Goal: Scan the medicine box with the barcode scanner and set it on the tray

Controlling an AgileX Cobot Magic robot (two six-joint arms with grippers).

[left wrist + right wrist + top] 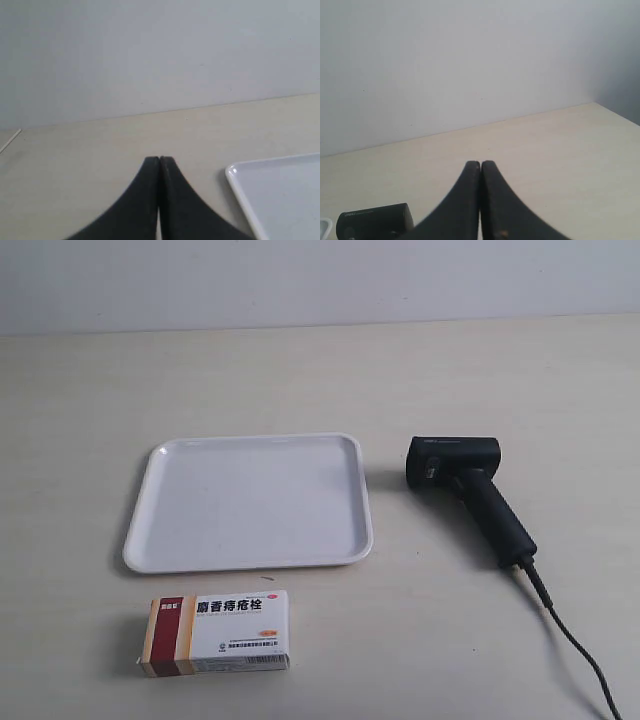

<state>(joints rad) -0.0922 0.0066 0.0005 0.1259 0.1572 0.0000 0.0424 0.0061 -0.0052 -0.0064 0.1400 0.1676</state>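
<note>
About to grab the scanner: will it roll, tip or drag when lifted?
The scanner lies on its side, boxy head flat, so it probably won't roll. Its cable trails off the table edge and may tug. The head looks bulkier than the handle, so expect tipping.

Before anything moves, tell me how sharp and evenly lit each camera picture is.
Exterior view: even, soft light; the box, tray and scanner are sharp with faint shadows and no glare. Left wrist view: the shut left gripper is slightly blurred. Right wrist view: the shut right gripper is soft too, and the wall darkens toward one corner.
</note>
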